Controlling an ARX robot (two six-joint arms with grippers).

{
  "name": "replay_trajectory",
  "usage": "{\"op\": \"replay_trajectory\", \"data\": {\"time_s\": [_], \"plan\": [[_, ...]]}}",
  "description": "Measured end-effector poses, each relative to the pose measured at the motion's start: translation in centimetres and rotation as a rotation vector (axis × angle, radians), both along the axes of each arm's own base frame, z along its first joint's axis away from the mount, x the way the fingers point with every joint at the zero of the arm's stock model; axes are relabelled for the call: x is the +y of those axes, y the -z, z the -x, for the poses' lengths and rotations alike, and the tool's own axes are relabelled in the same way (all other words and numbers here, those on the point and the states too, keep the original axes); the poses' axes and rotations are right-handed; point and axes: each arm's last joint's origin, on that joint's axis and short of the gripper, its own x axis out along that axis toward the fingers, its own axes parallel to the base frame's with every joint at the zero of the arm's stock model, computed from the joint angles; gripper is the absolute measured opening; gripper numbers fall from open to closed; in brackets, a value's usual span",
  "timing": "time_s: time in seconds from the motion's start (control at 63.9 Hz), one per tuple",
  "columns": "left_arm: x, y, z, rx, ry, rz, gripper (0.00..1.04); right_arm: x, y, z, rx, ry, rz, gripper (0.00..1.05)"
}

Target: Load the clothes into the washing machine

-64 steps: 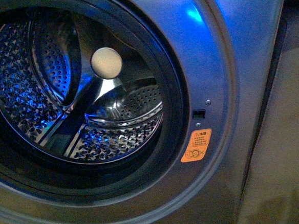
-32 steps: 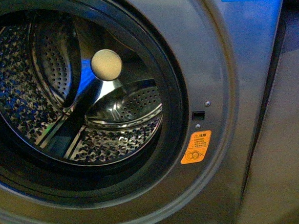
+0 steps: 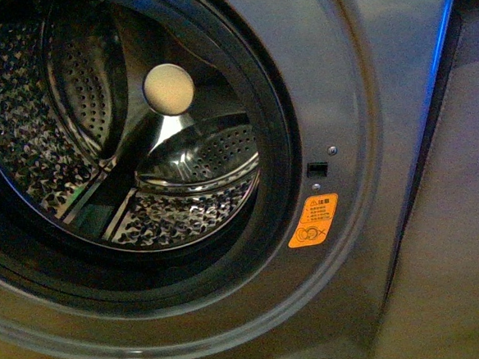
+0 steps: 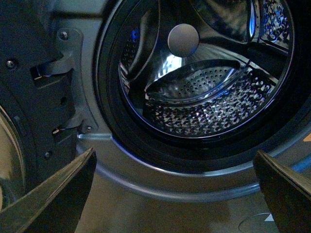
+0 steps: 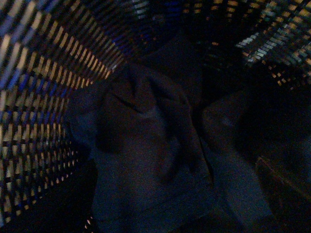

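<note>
washing machine (image 3: 357, 97): we count one, a grey front-loader that fills the front view.
porthole rim (image 3: 281, 127): one dark round ring, and we place everything else from it.
drum (image 3: 23, 137): one, of shiny perforated steel, just inside the porthole rim.
hub cap (image 3: 168, 89): one pale round disc, deep inside the porthole rim at the middle of the back wall.
ridges: two perforated humps inside the porthole rim, one (image 3: 85, 83) on the side wall and one (image 3: 201, 157) just under the hub cap.
latch slot (image 3: 317, 169): one, just outside the porthole rim, between two screws (image 3: 332, 150).
orange sticker (image 3: 313, 221): one, just outside the porthole rim, below the latch slot.
blue light (image 3: 444, 42): one streak on the cabinet edge, well apart from the porthole rim.
hinge (image 4: 63, 82): one, just beside the porthole rim in the left wrist view.
left gripper (image 4: 175, 153): one, spread wide, its two dark fingers (image 4: 53, 194) far apart. It hangs in front of the porthole rim, grips nothing and touches nothing.
clothes (image 5: 146, 145): we see one dark crumpled heap in the right wrist view, lying in a lattice-walled basket (image 5: 39, 73). It is not yet in the drum, and we cannot place it from the porthole rim.
right gripper: its view is dim. We make out one dark edge, perhaps a finger (image 5: 286, 187), near the clothes, but we cannot tell how far it is spread or whether it touches them.
</note>
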Motion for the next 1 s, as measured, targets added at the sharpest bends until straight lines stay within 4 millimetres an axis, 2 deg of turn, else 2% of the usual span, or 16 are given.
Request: {"op": "replay_trajectory", "data": {"time_s": [0.203, 0.407, 0.735, 1.001], "plan": [[0.0, 0.0, 0.0, 0.000, 0.000, 0.000, 0.98, -0.6, 5.8, -0.3, 0.055, 0.019, -0.035, 0.97], [0.0, 0.0, 0.0, 0.000, 0.000, 0.000, 0.98, -0.4, 9.5, -0.2, 0.072, 0.030, -0.064, 0.97], [0.0, 0.0, 0.0, 0.000, 0.000, 0.000, 0.98, -0.5, 12.4, -0.3, 0.063, 0.047, -0.077, 0.97], [0.0, 0.0, 0.0, 0.000, 0.000, 0.000, 0.98, -0.6, 14.0, -0.2, 0.063, 0.065, -0.085, 0.97]]}}
